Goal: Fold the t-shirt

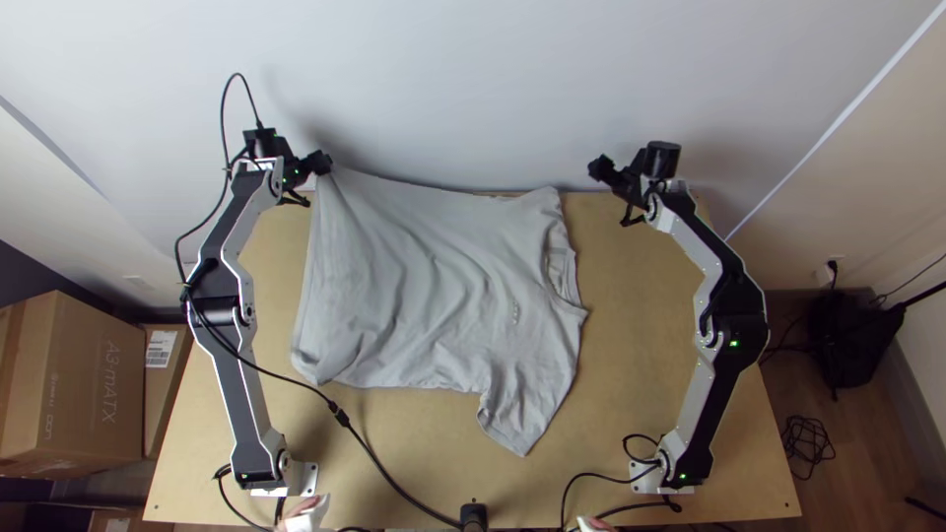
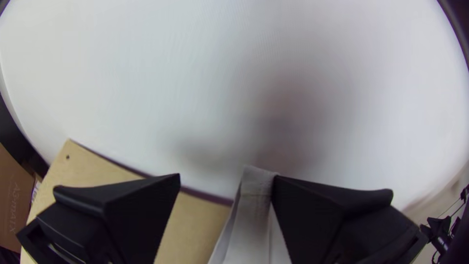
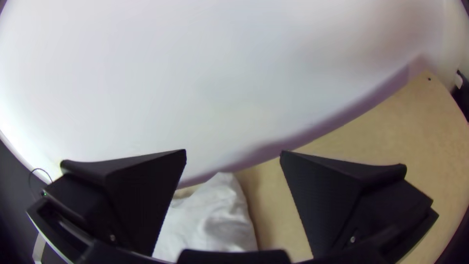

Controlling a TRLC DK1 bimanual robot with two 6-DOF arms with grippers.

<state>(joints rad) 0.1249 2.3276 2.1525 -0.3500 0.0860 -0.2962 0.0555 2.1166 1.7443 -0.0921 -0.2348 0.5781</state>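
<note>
I can read "A3-mATX" [image 1: 109,382] on the side of the box [image 1: 74,340], L of my table [image 1: 680,296]. White label [image 1: 161,349] on 2nd box [image 1: 168,389] just beside: print too sm. to read.

Table [image 1: 641,394]: one, light wood, flat top, small dark holes near the corners.

Shirt [image 1: 434,286]: one, grey, short-sleeved. Spread across the middle, unevenly wrinkled; neckline toward the right side, one sleeve pointing to the near edge, far left corner raised off the wood.

Left base [image 1: 299,479]: one, white plate, near edge, left side.

Right base [image 1: 645,480]: one, white plate, near edge, right side.

Cables [image 1: 394,483]: black, several, along the near part, some curving beside the bases.
</note>
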